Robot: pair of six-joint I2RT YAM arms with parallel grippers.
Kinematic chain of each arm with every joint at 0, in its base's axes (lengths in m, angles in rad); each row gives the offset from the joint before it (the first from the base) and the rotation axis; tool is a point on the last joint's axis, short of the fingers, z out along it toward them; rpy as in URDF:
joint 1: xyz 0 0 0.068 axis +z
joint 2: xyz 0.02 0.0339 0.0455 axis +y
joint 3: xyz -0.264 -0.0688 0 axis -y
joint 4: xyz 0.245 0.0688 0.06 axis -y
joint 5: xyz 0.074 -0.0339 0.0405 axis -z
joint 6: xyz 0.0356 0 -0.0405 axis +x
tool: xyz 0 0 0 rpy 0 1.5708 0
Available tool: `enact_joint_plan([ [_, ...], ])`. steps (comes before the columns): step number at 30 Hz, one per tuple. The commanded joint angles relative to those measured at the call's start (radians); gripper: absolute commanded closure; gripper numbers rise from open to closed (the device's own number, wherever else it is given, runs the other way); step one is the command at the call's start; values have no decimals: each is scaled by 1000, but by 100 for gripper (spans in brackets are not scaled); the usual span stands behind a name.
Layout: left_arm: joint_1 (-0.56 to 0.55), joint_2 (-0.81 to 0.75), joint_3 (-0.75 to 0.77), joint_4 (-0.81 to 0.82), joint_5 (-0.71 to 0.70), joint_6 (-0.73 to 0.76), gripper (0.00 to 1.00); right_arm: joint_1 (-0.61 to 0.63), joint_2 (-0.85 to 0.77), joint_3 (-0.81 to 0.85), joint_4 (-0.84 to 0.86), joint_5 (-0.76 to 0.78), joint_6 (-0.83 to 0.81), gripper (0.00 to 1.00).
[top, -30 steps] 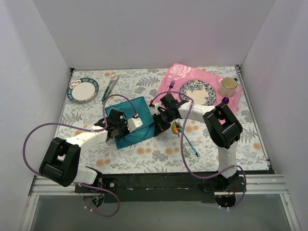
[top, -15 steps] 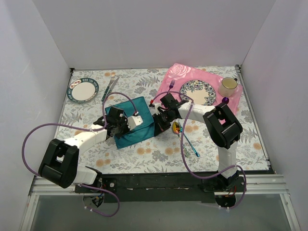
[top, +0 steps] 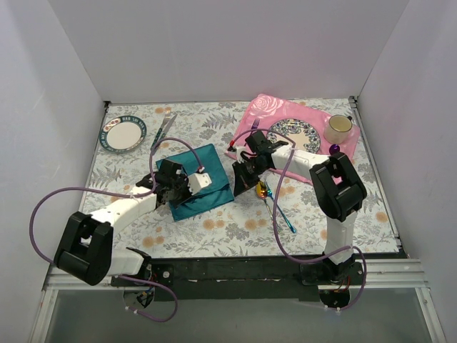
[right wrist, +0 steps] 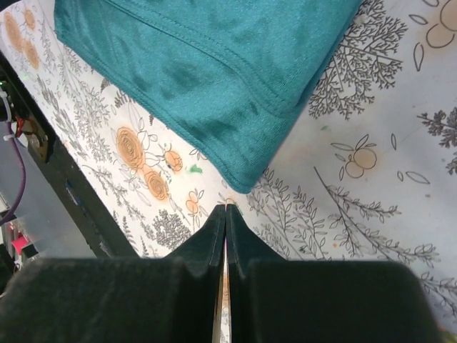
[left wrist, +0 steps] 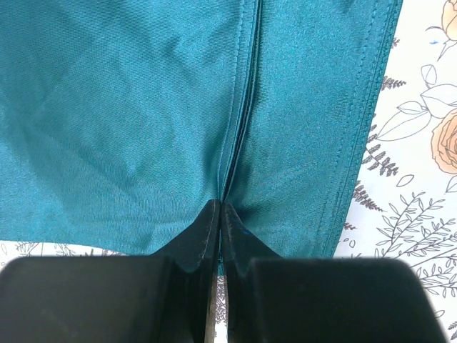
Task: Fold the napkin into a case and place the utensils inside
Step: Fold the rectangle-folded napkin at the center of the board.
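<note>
The teal napkin [top: 212,180] lies folded into a rectangle on the flowered tablecloth. It fills the left wrist view [left wrist: 143,107] and shows at the top of the right wrist view [right wrist: 214,64]. My left gripper [top: 173,191] is at its left edge, shut on a fold line of the cloth [left wrist: 218,206]. My right gripper [top: 241,182] is shut and empty [right wrist: 226,207], just off the napkin's rounded corner, over bare tablecloth. The two iridescent utensils lie to the right: a gold-pink spoon bowl [top: 263,190] and a blue-green handle [top: 283,216].
A pink rose placemat [top: 264,114] at the back right holds a patterned plate [top: 294,136], a cup [top: 339,127] and a purple fork [top: 254,125]. A small plate [top: 123,133] and green-handled cutlery [top: 163,128] lie at the back left. The table's dark front edge [right wrist: 43,179] is close.
My right arm has swung back and to the right, and its gripper now sits off the napkin's corner. My left gripper has crept a little toward the napkin's left edge.
</note>
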Motion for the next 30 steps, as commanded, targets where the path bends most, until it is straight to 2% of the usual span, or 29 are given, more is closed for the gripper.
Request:
enact_joint_plan([
  [1, -3, -52, 22, -16, 40, -4, 100, -6, -71, 12, -44, -22, -23, 94],
  [30, -3, -129, 41, -174, 173, 10, 100, -15, -90, 11, -63, -10, -26, 94],
])
